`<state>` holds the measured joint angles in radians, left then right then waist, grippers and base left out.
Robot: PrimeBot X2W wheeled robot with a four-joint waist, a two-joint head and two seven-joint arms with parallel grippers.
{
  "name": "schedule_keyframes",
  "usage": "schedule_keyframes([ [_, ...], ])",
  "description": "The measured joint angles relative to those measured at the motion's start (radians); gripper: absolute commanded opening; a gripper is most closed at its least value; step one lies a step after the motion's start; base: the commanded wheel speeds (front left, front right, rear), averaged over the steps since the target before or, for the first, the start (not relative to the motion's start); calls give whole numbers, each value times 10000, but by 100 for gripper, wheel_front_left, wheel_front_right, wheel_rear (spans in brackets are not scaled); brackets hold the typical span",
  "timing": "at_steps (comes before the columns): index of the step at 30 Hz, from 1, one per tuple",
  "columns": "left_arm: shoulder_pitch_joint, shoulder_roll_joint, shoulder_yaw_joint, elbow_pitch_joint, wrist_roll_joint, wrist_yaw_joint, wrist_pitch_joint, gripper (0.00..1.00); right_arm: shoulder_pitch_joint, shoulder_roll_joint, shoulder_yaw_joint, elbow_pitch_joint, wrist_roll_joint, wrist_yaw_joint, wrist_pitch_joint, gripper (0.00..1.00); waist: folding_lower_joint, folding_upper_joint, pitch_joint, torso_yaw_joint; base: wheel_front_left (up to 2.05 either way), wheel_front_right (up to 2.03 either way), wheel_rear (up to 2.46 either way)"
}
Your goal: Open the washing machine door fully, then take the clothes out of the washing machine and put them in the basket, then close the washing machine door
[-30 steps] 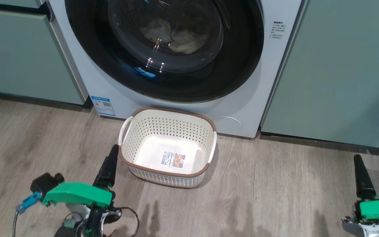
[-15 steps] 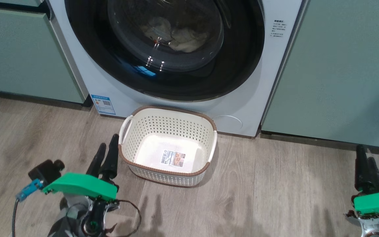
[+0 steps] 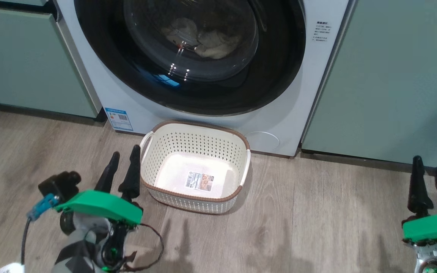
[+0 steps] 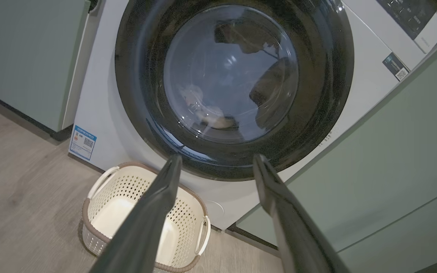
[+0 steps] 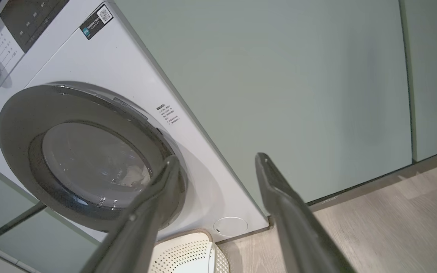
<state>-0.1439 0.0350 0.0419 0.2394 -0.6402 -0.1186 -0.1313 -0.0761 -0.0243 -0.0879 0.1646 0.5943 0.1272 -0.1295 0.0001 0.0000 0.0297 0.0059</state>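
washer [image 3: 104, 91] far centre, between green cabinets [image 3: 21, 64] | door [image 3: 279, 57] shut | basket [image 3: 199, 125] on floor [image 3: 298, 212], just before washer | clothes [image 3: 207, 38] in drum behind glass | left gripper [image 3: 126, 151] wide, holding nothing, just left of basket | right gripper [image 3: 427, 163] wide, holding nothing, near right

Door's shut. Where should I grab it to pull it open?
Likely the right rim of the door, at the grey strip beside the printed label, which looks like a pull. Bring the right hand in from the right, hooking a finger behind that edge.
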Motion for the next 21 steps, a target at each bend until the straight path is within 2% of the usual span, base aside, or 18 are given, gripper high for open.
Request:
schedule_keyframes([
  [7,-101,0,-109,-6,1083,163,-192,100,-19,-2,-8,4,-1112,0,-165,100,0,0,-1,10,0,0,0],
  [21,-345,2,-128,-6,2821,203,-570,100,-254,-19,-23,-25,-3062,0,-602,100,0,0,8,-12,0,0,0],
])
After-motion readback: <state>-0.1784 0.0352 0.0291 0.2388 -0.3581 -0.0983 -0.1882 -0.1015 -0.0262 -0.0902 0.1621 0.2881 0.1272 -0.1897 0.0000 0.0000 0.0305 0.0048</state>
